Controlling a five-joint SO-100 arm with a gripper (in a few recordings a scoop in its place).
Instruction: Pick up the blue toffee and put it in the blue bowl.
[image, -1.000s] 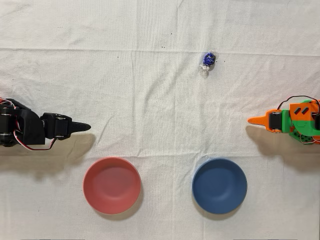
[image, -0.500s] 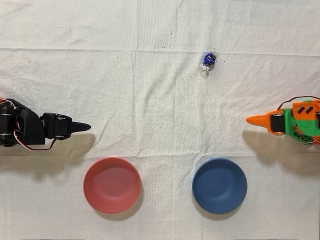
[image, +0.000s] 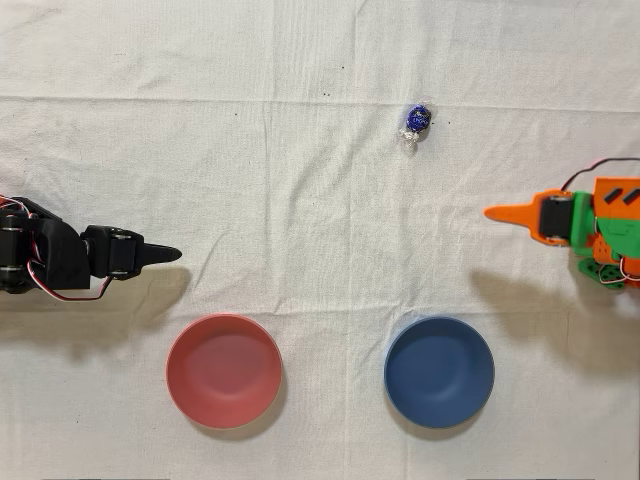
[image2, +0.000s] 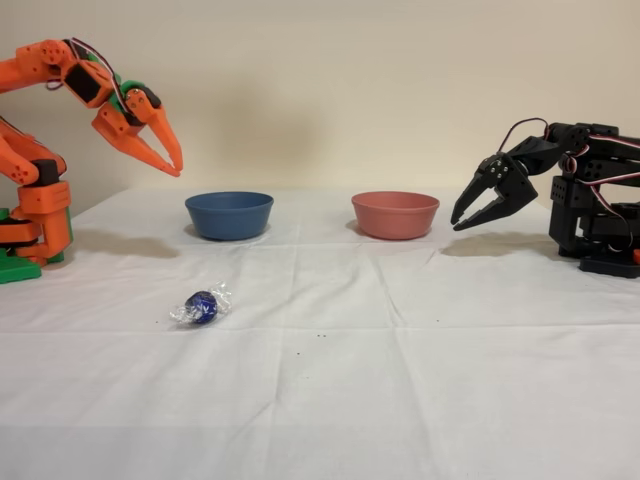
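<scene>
One blue toffee (image: 417, 118), one blue bowl (image: 439, 372), one pink bowl (image: 223, 370), two arms.

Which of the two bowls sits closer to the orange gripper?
The blue bowl. In the overhead view it lies on the right, the orange gripper's side; the pinkish-red bowl lies further left, nearer the idle black arm.

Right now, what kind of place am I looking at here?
Probably a small robot test bench, not a kitchen: an orange arm and an idle black arm face each other across a white cloth set with a blue bowl, a pink bowl and a blue toffee.
</scene>
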